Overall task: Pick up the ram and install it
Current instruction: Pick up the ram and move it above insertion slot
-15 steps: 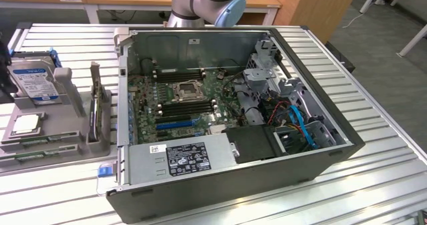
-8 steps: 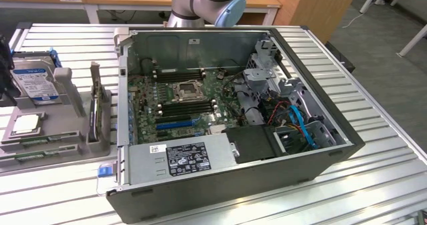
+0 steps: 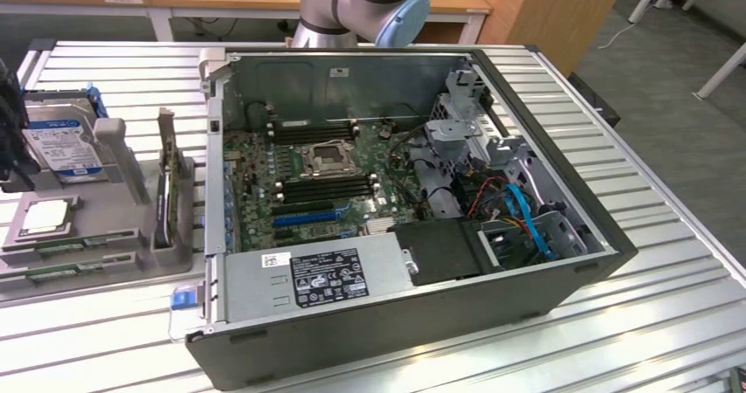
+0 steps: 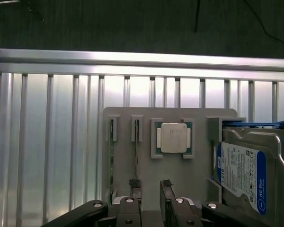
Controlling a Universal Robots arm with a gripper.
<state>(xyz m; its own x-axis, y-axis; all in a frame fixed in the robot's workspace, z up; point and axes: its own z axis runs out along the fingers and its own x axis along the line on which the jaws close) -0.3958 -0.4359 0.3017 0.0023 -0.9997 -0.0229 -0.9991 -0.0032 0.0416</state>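
You see the gripper (image 4: 150,185), jaws spread and empty, hovering over the grey tray (image 4: 199,182); the ram (image 4: 136,158) stands edge-up in a slot, likely so the jaws can straddle it.

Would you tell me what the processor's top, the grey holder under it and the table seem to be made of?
The processor top looks like brushed metal: silvery, dull sheen. The grey holder seems matte plastic, perhaps printed: uniform, no shine. The table looks like ribbed aluminium: bright glare along its slats.
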